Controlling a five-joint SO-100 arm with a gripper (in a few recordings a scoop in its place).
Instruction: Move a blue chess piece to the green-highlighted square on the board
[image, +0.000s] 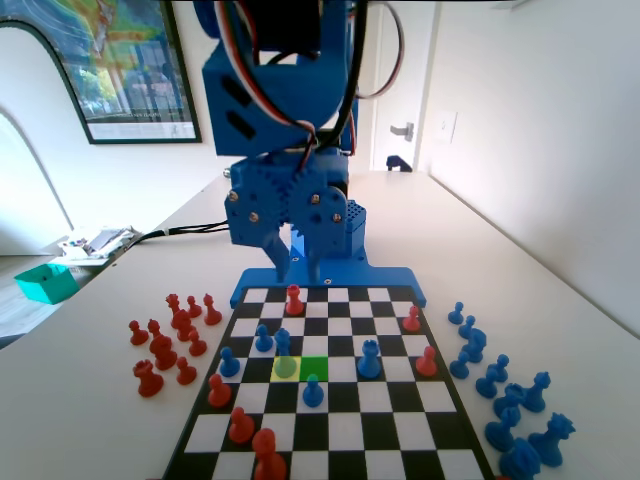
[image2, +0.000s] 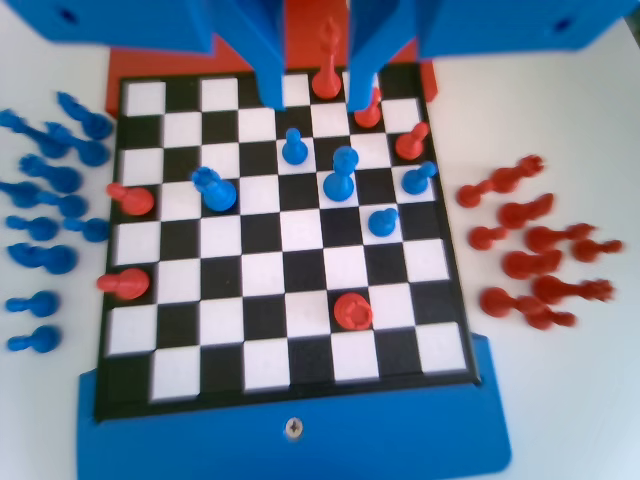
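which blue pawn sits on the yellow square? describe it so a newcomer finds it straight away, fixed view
Start at the chessboard, then find the one bright green square near its middle. The yellow square touches its left side, and the blue pawn stands on it. The other blue pawns nearby stand on plain black or white squares; this one alone has yellow under its base.

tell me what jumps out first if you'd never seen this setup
The big blue arm fills the far end of the fixed view, its gripper hanging empty above the board's far edge, jaws slightly apart. Next comes the green-highlighted square mid-board, bare, beside a yellow square where a blue chess piece stands. Captured red pieces cluster off the board's left and blue pieces off its right in that view.
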